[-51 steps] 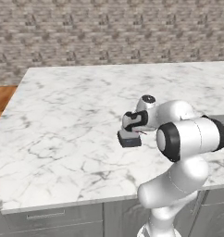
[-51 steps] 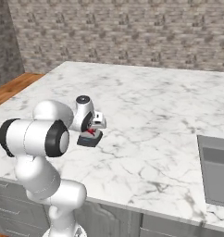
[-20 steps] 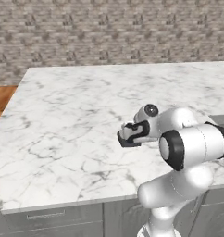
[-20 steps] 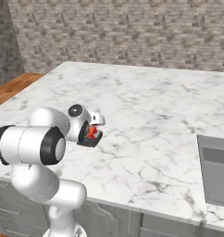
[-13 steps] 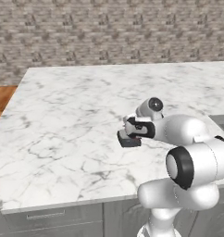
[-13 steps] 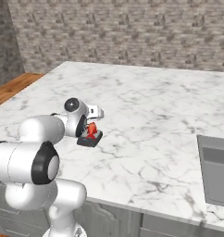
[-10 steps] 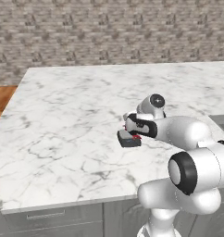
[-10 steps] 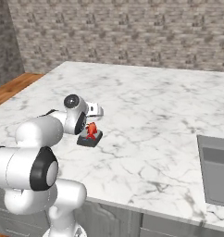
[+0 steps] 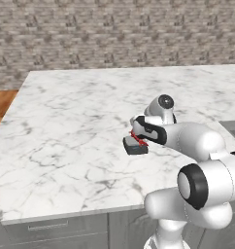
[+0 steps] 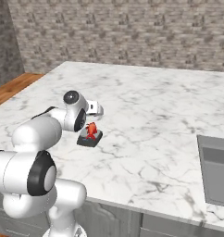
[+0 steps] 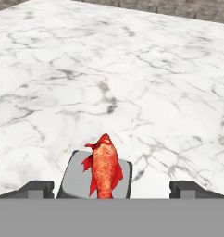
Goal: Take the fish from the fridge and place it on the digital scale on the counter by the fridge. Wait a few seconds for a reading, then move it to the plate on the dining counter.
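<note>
Risks: fish [image 11: 104,170] is small and lies loose on the scale [image 11: 77,182], so an off-centre regrip could nudge it off onto the worktop [image 11: 132,69], or drag the scale w/ it. Lifting too soon likely spoils the reading. Tool [image 11: 112,189] wide open, holds nothing; tips sit well apart either side of the scale, touching neither fish nor scale afaict.

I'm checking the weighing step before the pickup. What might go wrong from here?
1. The fish is about as long as the small digital scale it lies on, so a nudge might tip it onto the counter.
2. The open fingers flank the scale too, so closing low might catch the scale, not the fish.
</note>
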You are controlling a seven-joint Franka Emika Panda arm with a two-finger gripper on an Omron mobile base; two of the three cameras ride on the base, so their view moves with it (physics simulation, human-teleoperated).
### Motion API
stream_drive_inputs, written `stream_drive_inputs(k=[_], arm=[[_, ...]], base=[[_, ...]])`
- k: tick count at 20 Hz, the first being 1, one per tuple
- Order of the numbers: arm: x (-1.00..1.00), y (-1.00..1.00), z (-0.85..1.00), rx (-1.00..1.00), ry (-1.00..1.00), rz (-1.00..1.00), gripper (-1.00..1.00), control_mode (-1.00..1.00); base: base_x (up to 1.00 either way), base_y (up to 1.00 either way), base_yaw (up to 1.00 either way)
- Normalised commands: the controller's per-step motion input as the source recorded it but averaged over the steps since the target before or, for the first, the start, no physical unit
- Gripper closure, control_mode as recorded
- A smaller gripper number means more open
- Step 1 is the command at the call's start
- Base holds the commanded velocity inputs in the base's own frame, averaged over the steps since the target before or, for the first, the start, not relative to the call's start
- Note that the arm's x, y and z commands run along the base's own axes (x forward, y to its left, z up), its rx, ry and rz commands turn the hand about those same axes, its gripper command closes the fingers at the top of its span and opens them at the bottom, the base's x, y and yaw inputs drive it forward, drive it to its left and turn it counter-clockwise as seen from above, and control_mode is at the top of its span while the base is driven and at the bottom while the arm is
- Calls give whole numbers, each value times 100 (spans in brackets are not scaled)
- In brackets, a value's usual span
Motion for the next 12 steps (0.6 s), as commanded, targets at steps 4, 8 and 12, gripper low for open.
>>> stream_drive_inputs(k=[4,8,12], arm=[[0,0,0,0,0,0,-100,-100],[0,0,0,0,0,0,-100,-100],[0,0,0,0,0,0,-100,-100]], base=[[0,0,0],[0,0,0],[0,0,0]])
